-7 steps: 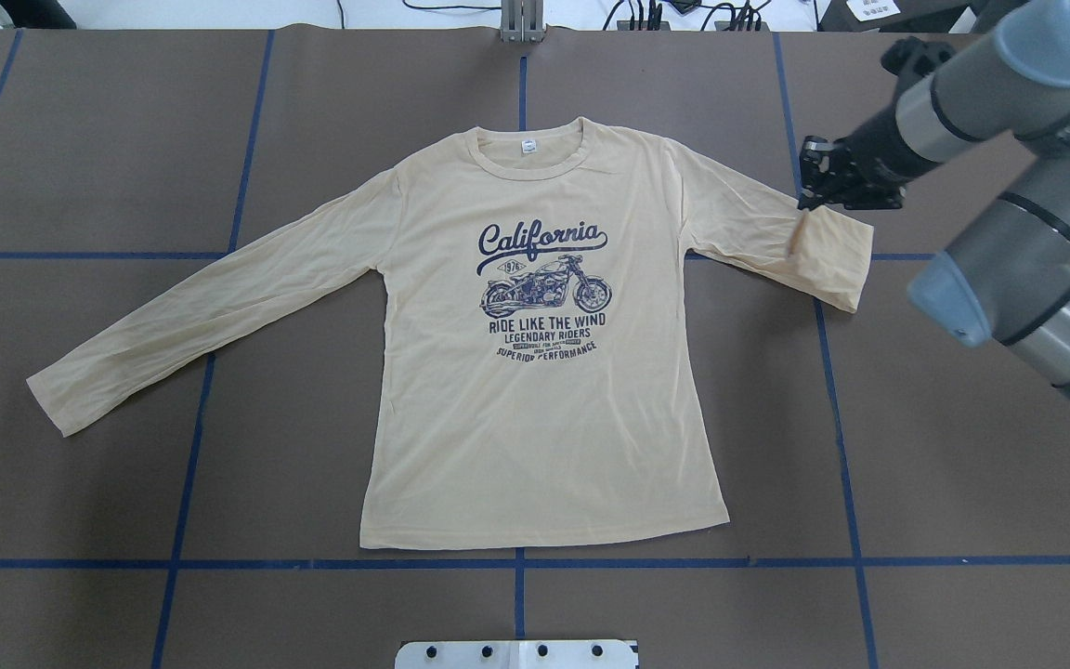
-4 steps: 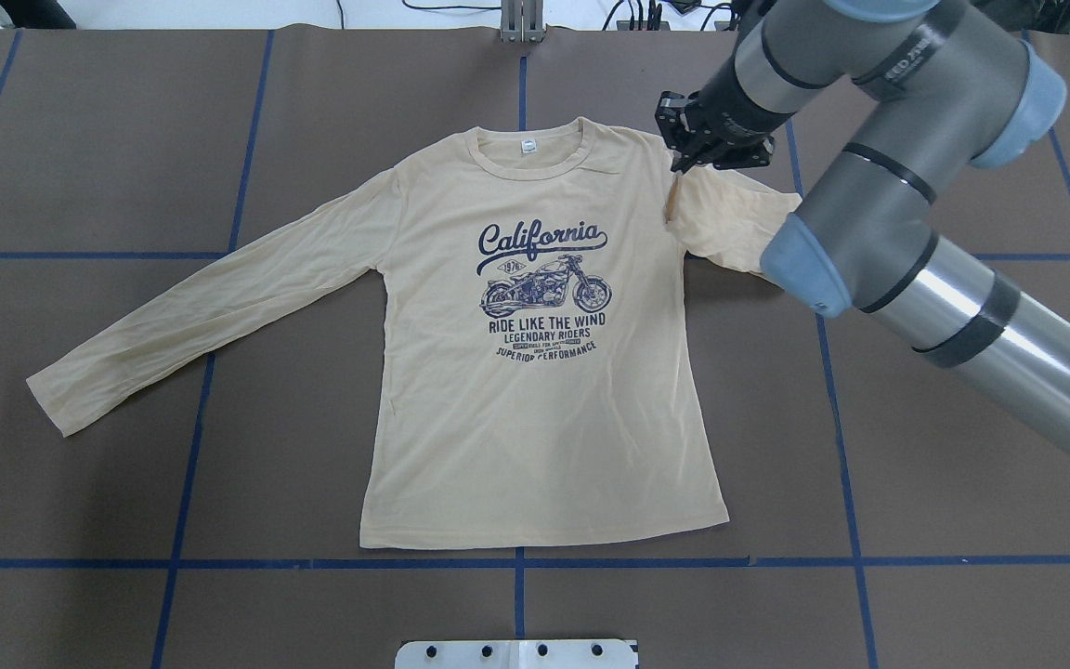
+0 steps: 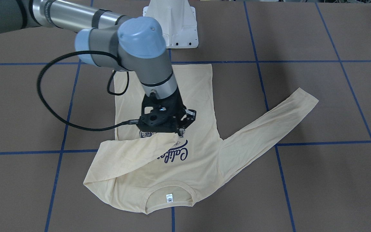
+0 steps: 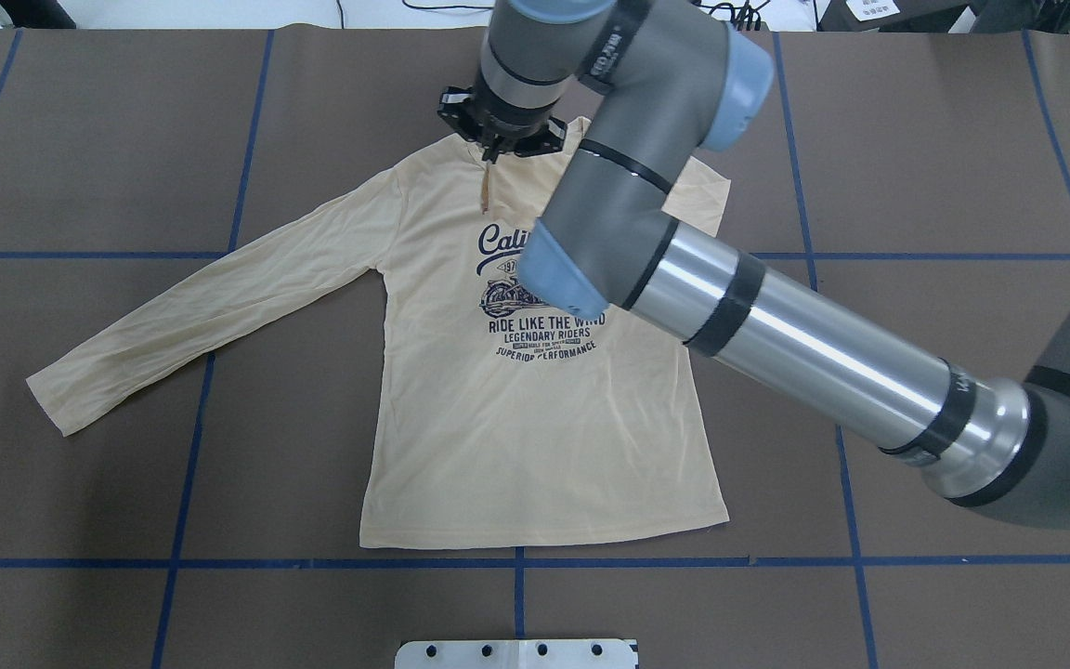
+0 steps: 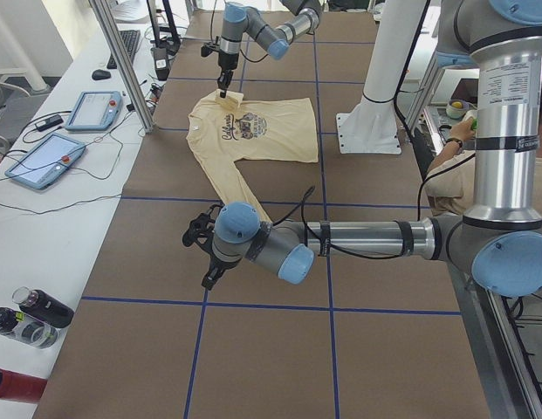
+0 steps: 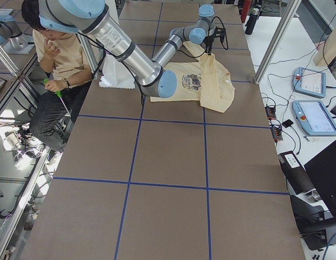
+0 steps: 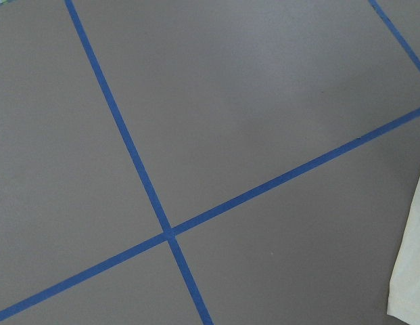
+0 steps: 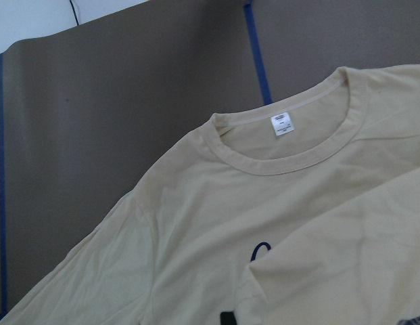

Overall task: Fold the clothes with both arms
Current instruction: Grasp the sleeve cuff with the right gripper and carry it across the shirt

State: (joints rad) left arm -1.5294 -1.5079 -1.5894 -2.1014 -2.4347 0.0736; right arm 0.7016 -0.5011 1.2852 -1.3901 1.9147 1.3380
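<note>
The cream-yellow long-sleeve T-shirt lies flat, print up, collar at the far side. My right gripper hovers over the chest beside the collar, shut on the cuff of the right sleeve. That sleeve drapes across the upper chest and covers part of the print; the gripper holds it well above the cloth. The left sleeve lies stretched out to the side. My left gripper shows only in the exterior left view, well above bare table near that sleeve's cuff; I cannot tell whether it is open or shut.
Blue tape lines grid the brown table. The white pedestal base stands at the robot's side. A seated person is beside the table. Tablets and bottles lie on the operators' bench.
My right gripper has swept leftward with the sleeve cuff, from beyond the right shoulder to over the chest by the collar, folding the sleeve over the shirt.
</note>
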